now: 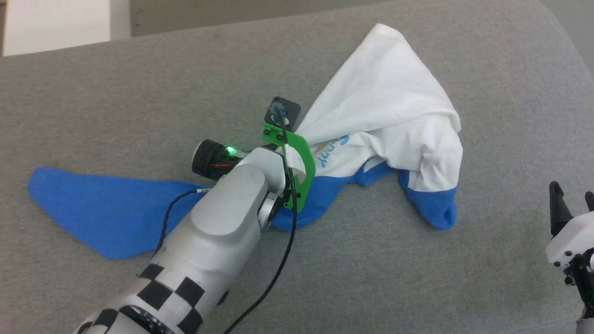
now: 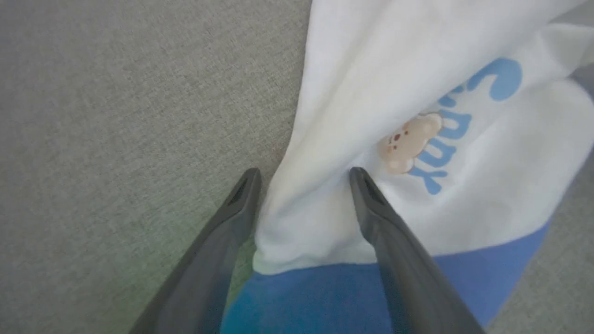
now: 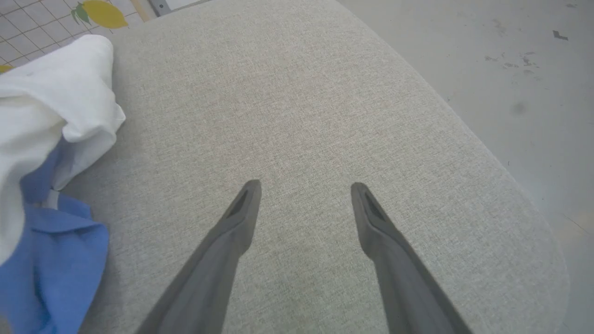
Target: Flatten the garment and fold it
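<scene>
The garment [image 1: 385,106] lies crumpled on a grey cushion [image 1: 139,93]. Its white body is bunched up at the right, and one blue sleeve [image 1: 93,204] stretches flat to the left. My left arm's wrist [image 1: 260,171] reaches over the blue shoulder area. In the left wrist view, my left gripper [image 2: 304,176] is open, its fingers either side of a white fold just above the blue seam, beside the light-blue lettering [image 2: 445,139]. My right gripper [image 1: 573,199] stands open at the lower right, apart from the garment [image 3: 51,116]. In its own wrist view the gripper [image 3: 304,185] hangs over bare cushion.
The cushion's rounded edge [image 3: 510,176] drops to a grey floor [image 3: 533,55] at the right. A tiled mat with a lemon print [image 3: 28,18] lies beyond the far corner. A black cable [image 1: 283,250] hangs along my left arm.
</scene>
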Controlling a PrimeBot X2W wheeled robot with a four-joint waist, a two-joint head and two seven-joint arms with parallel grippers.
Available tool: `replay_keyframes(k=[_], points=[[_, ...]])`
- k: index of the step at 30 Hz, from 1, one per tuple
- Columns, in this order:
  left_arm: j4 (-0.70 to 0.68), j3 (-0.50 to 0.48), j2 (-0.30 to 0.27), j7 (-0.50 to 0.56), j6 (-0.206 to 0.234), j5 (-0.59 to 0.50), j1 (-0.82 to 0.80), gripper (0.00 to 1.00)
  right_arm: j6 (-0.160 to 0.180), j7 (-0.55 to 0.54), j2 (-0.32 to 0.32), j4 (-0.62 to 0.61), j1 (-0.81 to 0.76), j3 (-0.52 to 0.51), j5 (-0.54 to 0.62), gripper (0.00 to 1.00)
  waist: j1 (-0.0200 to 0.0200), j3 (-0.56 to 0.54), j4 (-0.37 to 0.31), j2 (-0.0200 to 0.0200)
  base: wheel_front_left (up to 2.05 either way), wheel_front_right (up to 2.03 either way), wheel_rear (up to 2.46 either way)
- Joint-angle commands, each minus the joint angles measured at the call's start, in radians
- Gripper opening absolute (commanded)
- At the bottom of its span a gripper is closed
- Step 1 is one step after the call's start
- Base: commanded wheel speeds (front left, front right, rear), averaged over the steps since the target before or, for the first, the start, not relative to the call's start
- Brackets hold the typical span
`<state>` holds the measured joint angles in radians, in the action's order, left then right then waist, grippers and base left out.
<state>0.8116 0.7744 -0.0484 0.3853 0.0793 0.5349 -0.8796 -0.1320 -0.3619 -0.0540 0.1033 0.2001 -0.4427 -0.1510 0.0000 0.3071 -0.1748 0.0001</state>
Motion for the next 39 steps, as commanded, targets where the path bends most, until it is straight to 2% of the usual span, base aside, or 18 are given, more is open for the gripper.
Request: replay_keyframes(k=[1, 2, 7, 11, 17, 20, 22, 25, 26, 27, 28, 31, 34, 37, 39], points=[[0.008, 0.002, -0.002, 0.0, 0.009, 0.013, -0.021, 0.48, 0.001, 0.011, 0.003, 0.005, 0.015, -0.003, -0.005, 1.0, 0.0, 0.029, -0.027, -0.0001, 0.0, 0.0, 0.0], [0.009, 0.001, -0.002, -0.01, 0.009, 0.024, -0.023, 0.0, 0.001, 0.015, 0.003, 0.009, 0.015, -0.007, -0.003, 1.0, 0.0, 0.027, -0.023, -0.0001, 0.0, 0.0, 0.0], [-0.011, -0.042, -0.002, -0.068, 0.017, 0.117, -0.025, 0.0, 0.001, 0.023, 0.003, 0.021, 0.018, -0.009, 0.008, 1.0, 0.0, 0.004, 0.016, -0.0001, 0.0, 0.0, 0.0], [-0.026, -0.119, -0.007, -0.143, 0.042, 0.181, -0.041, 0.0, 0.001, 0.019, 0.003, 0.019, 0.01, -0.008, 0.02, 1.0, 0.0, -0.031, 0.072, -0.0001, 0.0, 0.0, 0.0], [-0.033, -0.256, -0.114, -0.206, 0.1, 0.253, -0.027, 0.0, 0.001, 0.004, 0.003, 0.004, -0.001, 0.02, 0.034, 1.0, 0.0, -0.078, 0.143, -0.0001, 0.0, 0.0, 0.0], [-0.035, -0.323, -0.184, -0.224, 0.146, 0.288, 0.025, 0.0, 0.001, -0.003, 0.004, 0.001, -0.005, 0.043, 0.036, 1.0, 0.0, -0.093, 0.163, -0.0001, 0.0, 0.0, 0.0], [-0.046, -0.363, -0.211, -0.23, 0.178, 0.316, 0.077, 0.0, 0.001, -0.007, 0.004, -0.001, -0.011, 0.056, 0.039, 1.0, 0.0, -0.1, 0.175, -0.0001, 0.0, 0.0, 0.0], [-0.072, -0.391, -0.227, -0.211, 0.196, 0.353, 0.153, 0.0, 0.001, -0.014, 0.004, -0.004, -0.018, 0.071, 0.041, 1.0, 0.0, -0.103, 0.191, -0.0001, 0.0, 0.0, 0.0], [-0.087, -0.393, -0.227, -0.205, 0.198, 0.361, 0.176, 0.18, 0.001, -0.016, 0.004, -0.006, -0.022, 0.074, 0.042, 1.0, 0.0, -0.104, 0.199, -0.0001, 0.0, 0.0, 0.0], [-0.102, -0.398, -0.225, -0.205, 0.196, 0.369, 0.19, 0.97, 0.001, -0.018, 0.003, -0.008, -0.025, 0.076, 0.042, 1.0, 0.0, -0.104, 0.206, -0.0001, 0.0, 0.0, 0.0], [-0.125, -0.402, -0.223, -0.209, 0.19, 0.376, 0.204, 1.0, 0.001, -0.02, 0.003, -0.01, -0.027, 0.081, 0.044, 1.0, 0.0, -0.105, 0.213, -0.0001, 0.0, 0.0, 0.0], [-0.21, -0.413, -0.231, -0.267, 0.157, 0.378, 0.236, 1.0, 0.001, -0.023, 0.001, -0.014, -0.025, 0.113, 0.044, 1.0, 0.0, -0.111, 0.223, -0.0001, 0.0, 0.0, 0.0], [-0.321, -0.407, -0.268, -0.411, 0.122, 0.317, 0.284, 1.0, 0.001, -0.022, -0.001, -0.014, -0.019, 0.172, 0.035, 1.0, 0.0, -0.117, 0.227, -0.0001, 0.0, 0.0, 0.0], [-0.411, -0.388, -0.299, -0.557, 0.125, 0.233, 0.354, 1.0, 0.001, -0.021, -0.008, -0.007, -0.011, 0.239, 0.029, 1.0, 0.0, -0.122, 0.232, -0.0001, 0.0, 0.0, 0.0], [-0.469, -0.386, -0.311, -0.621, 0.141, 0.177, 0.408, 1.0, 0.001, -0.024, -0.011, 0.0, 0.003, 0.293, 0.022, 1.0, 0.0, -0.121, 0.235, -0.0001, 0.0, 0.0, 0.0]])
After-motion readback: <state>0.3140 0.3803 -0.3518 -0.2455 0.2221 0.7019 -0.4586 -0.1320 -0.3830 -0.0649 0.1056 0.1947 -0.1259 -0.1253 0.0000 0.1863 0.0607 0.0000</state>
